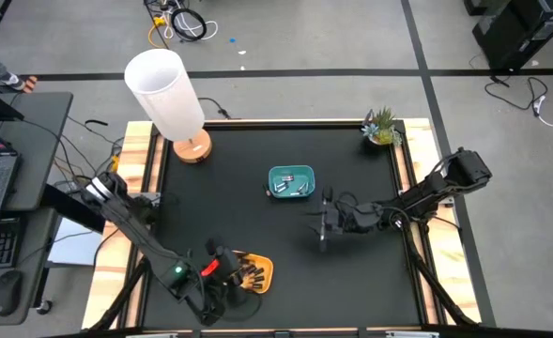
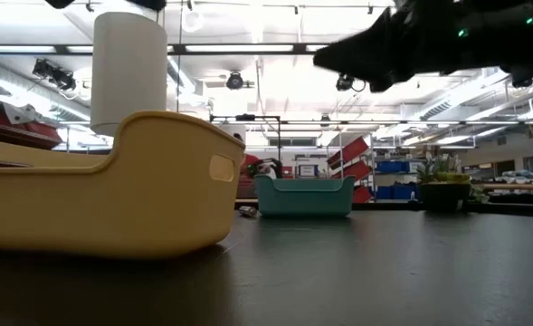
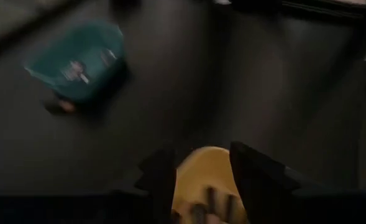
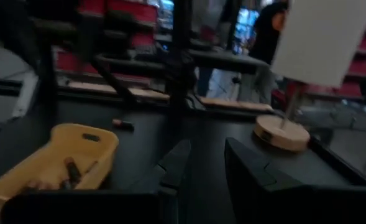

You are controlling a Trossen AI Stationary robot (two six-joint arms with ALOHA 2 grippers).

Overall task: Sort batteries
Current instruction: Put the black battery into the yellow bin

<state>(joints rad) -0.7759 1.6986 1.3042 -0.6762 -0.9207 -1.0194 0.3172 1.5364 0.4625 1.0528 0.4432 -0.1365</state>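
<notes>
**Now: left arm over the yellow tray**

I see the desk (image 1: pixel 257 207) carrying a yellow tray (image 1: pixel 255 272) and a teal tray (image 1: pixel 291 182), both holding batteries (image 1: pixel 249 274). My left gripper (image 3: pixel 201 183) hangs above the yellow tray, fingers apart and empty. My right gripper (image 4: pixel 202 163) waits mid-desk, fingers slightly parted, holding nothing.

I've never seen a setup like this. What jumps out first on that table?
A big white lamp towers at the black table's far left corner. A teal tray of batteries sits mid-table, and a yellow tray at the near edge, where the left gripper hovers open over it. The right gripper waits near the teal tray.
</notes>
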